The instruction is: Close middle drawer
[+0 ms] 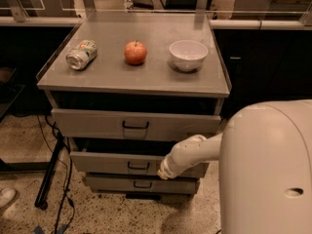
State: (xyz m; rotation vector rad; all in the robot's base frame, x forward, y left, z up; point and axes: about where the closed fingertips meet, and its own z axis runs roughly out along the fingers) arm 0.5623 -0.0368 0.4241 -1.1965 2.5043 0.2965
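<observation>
The middle drawer [102, 163] is a wide grey metal drawer with a small dark wire handle [137, 166]. It stands partly pulled out, with a dark gap above its front. The white arm reaches in from the right, and the gripper [162, 173] is at the right half of the drawer's front, just right of the handle. The gripper's tip is visible at the arm's end.
The top drawer [97, 123] also stands out a little; the lowest drawer [112, 183] sits below. On the cabinet top [112, 77] lie a tipped can [81, 54], a red apple [135, 52] and a white bowl [188, 54]. Cables and a black stand leg [51, 172] are at the left.
</observation>
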